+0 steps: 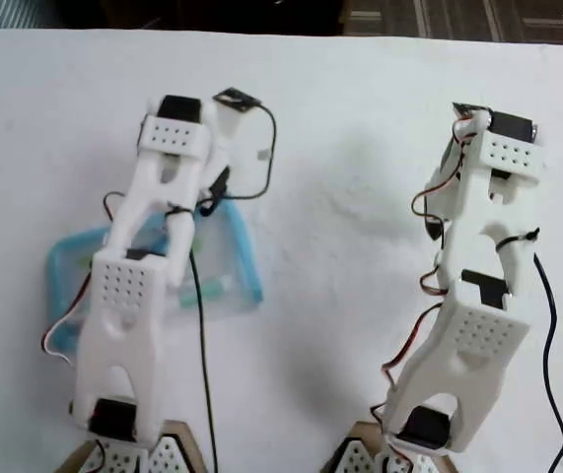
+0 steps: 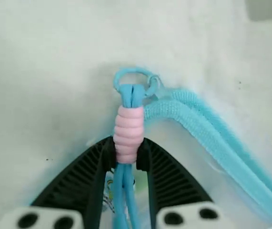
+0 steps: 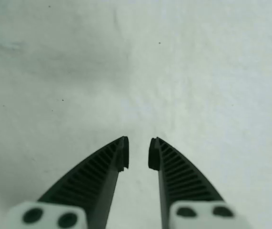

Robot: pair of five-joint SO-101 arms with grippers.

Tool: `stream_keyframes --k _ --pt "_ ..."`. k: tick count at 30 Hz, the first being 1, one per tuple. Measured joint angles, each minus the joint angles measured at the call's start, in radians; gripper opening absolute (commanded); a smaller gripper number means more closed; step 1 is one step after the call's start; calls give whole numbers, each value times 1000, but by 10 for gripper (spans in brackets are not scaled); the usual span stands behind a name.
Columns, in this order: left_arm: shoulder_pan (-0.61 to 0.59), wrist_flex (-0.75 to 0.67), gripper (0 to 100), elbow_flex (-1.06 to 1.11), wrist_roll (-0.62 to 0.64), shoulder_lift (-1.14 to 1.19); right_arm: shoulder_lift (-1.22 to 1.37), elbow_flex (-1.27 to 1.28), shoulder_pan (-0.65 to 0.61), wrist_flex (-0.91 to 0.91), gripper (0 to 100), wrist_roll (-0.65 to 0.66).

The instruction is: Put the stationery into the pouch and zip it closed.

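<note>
Remote view: my left gripper [image 2: 126, 153] pinches the zip pull [image 2: 128, 132] of the pouch [image 1: 247, 258]; my right gripper [image 3: 138, 153] holds nothing.

The pouch, clear with blue edging, lies flat on the white table [image 1: 360, 128], mostly beneath my left arm [image 1: 148, 256]; the pull's pink bead is squeezed between the left fingertips; its blue cord loop [image 2: 132, 77] sits just past them, at the end of the blue zip band [image 2: 207, 136]; something green [image 1: 212, 289] shows through the pouch, too blurred to name; my right arm [image 1: 473, 286] stands well apart from the pouch, jaws slightly parted over bare table.
</note>
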Motion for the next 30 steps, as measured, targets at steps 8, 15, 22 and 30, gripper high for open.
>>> stream_keyframes --k 8,15,22,30 --pt "21 2 24 -109 60 -48 0 0 -66 0 88 0" --pt "110 2 24 -109 64 -336 -3 0 -147 0 88 0" --pt "114 3 24 -109 64 -597 -132 0 -157 0 90 0" --pt "186 5 24 -109 64 -764 -261 0 -161 0 92 0"
